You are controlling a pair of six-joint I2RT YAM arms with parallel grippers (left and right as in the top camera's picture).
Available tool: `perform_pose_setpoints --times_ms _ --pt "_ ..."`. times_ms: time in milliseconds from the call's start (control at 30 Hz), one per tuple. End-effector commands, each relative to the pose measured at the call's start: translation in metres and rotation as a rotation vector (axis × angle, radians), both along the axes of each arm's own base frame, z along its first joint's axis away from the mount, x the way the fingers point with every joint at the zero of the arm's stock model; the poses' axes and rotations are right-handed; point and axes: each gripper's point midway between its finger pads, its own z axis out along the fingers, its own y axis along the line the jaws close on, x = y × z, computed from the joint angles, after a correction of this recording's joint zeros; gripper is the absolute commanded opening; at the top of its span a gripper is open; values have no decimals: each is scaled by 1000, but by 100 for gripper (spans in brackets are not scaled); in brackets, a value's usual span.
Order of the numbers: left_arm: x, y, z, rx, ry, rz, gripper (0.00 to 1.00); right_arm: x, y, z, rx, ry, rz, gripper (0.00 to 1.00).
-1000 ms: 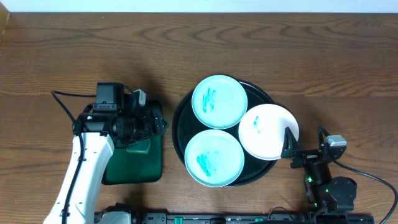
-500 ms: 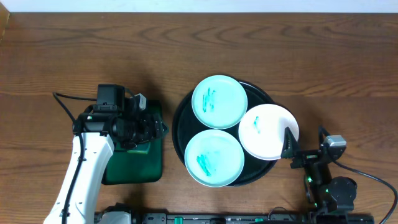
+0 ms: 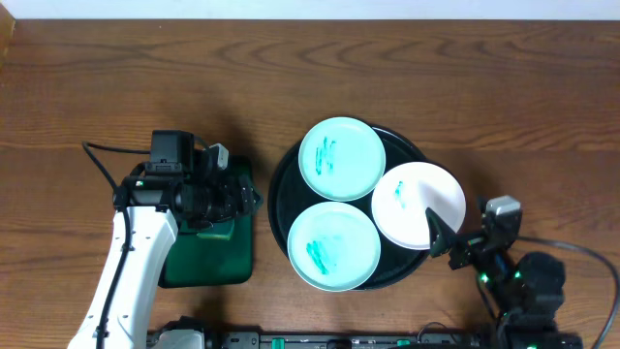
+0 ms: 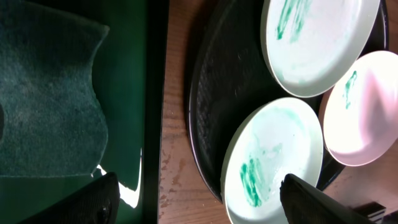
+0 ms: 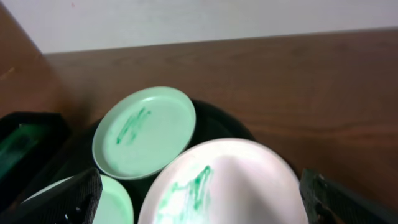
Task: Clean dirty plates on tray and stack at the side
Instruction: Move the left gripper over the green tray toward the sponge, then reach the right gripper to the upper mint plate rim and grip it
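Note:
The black tray holds three plates. A mint plate at the back and a mint plate at the front both carry teal smears. The white plate on the right overhangs the tray's rim and has a small smear. My right gripper hovers at the white plate's near-right edge, open, its fingers standing either side of the white plate in the wrist view. My left gripper hovers open over the green rectangular tray's right edge, holding nothing.
A dark green rectangular tray lies left of the black tray, with a green cloth pad in it. A strip of bare wood separates the two trays. A black cable trails left of my left arm.
My right gripper has swung and shifted in toward the white plate's edge, its fingers moving left. My left arm edged slightly and then stayed put. The plates have not moved.

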Motion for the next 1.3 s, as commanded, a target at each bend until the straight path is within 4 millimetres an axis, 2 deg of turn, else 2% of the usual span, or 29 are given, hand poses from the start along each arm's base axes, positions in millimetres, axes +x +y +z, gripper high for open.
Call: perform_pose_setpoints --times_ms 0,167,333,500,767,867,967,1267 --pt "7 0 10 -2 -38 -10 83 10 3 48 -115 -30 56 99" --pt "7 0 10 -2 -37 -10 83 34 3 74 -125 180 68 99" --pt "7 0 10 -2 -37 -10 83 49 3 76 -119 471 86 99" --pt "7 0 10 -2 -37 -10 83 47 3 59 -110 784 104 99" --pt "7 0 10 -2 -38 -10 83 25 3 3 -84 1221 120 99" --pt "8 1 10 5 -43 -8 83 28 2 -10 -94 1268 122 99" --pt "10 11 6 67 -45 11 83 46 -12 -19 -179 1212 78 99" --pt "11 21 3 125 -45 28 83 73 -13 -18 -178 1109 54 99"
